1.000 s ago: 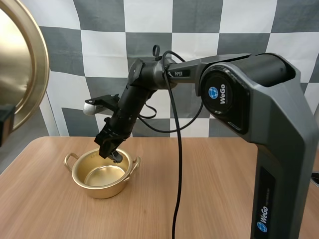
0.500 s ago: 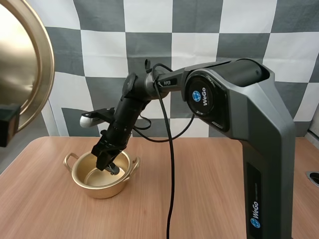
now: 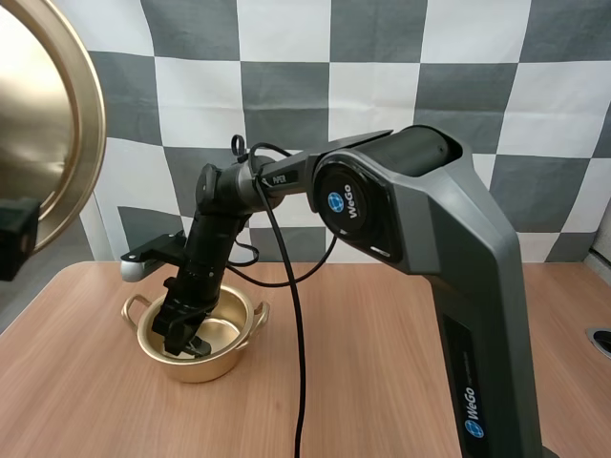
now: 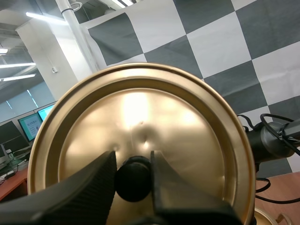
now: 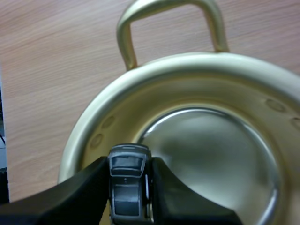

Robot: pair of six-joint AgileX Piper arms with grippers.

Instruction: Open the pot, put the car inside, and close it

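The open gold pot point(image 3: 220, 355) stands on the wooden table at the left. My right gripper point(image 3: 181, 342) reaches down inside it, shut on a small grey toy car point(image 5: 127, 187). In the right wrist view the car is pinched between the fingers point(image 5: 84, 187) just inside the pot's rim point(image 5: 197, 63), above its shiny bottom. My left gripper point(image 4: 133, 180) is shut on the black knob point(image 4: 133, 179) of the gold lid point(image 4: 187, 140). The lid point(image 3: 43, 124) is held high at the far left, well above the table.
The wooden table point(image 3: 382, 382) spreads to the right of the pot. My right arm's large grey base link point(image 3: 449, 286) rises from the lower right and arches over the table toward the pot. One pot handle point(image 5: 168, 23) points away from the car.
My right arm has swung left and lowered, carrying the car from above the pot's right side down into the pot near its front wall. The lid stays held up.
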